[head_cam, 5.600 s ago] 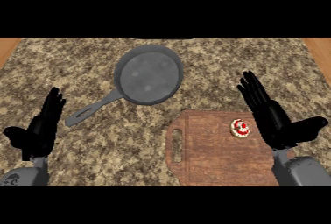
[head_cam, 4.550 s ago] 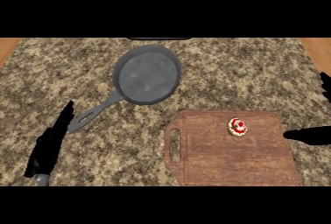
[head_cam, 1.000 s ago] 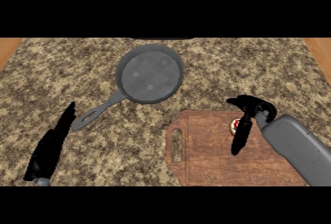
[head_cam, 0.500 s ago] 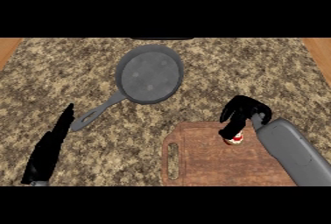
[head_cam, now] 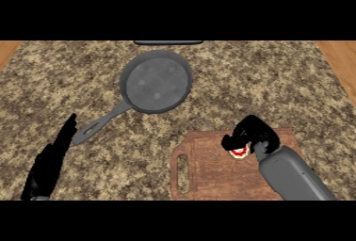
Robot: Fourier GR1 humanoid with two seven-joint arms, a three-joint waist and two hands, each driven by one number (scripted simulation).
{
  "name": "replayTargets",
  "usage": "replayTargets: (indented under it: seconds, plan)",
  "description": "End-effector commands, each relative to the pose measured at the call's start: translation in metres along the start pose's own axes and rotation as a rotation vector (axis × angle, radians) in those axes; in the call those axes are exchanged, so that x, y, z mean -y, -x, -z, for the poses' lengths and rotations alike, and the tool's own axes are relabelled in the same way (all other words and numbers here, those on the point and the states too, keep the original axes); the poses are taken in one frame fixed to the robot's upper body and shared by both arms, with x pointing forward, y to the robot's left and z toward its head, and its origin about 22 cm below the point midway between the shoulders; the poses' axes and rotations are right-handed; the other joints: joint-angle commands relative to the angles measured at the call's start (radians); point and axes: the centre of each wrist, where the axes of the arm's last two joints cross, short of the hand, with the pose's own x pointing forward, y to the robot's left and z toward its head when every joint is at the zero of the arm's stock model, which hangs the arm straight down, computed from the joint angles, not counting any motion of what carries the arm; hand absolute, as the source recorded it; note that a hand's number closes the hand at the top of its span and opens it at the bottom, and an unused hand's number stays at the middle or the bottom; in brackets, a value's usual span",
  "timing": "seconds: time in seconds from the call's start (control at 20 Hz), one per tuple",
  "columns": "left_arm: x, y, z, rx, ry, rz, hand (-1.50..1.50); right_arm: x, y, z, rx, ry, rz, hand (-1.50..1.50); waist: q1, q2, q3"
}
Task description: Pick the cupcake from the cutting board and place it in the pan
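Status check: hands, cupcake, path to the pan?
Right robot hand curled round the cupcake, over the cutting board. Left robot hand open, resting at lower left. Pan holds nothing; counter between board and pan bare.

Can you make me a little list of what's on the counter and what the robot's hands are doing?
cupcake: on the cutting board, mostly hidden by the right hand
cutting board: wooden, lower right of the counter
pan: grey, nothing in it, up and left of the board, handle pointing lower left
right hand: curled round the cupcake
left hand: open, fingers straight, resting at the lower left, beside the pan's handle
counter: speckled stone
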Motion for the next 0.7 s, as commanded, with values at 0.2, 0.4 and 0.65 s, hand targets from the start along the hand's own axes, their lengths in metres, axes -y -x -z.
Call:
replayTargets:
  seconds: [0.2,0.4,0.65]
  plan:
    - [0.001,-0.006,0.004,0.006,-0.005,-0.005,0.0,-0.029,-0.013,-0.03,-0.184,0.403,0.067,1.5,-0.015,-0.001,0.003]
    - [-0.006,0.006,-0.001,-0.018,-0.004,0.013,0.0,0.006,-0.034,-0.061,-0.026,0.748,0.025,1.5,-0.006,-0.005,0.001]
    - [0.008,-0.009,0.0,0.021,0.024,0.003,0.0,-0.009,-0.075,-0.111,0.142,0.999,-0.012,1.5,0.021,0.004,0.004]
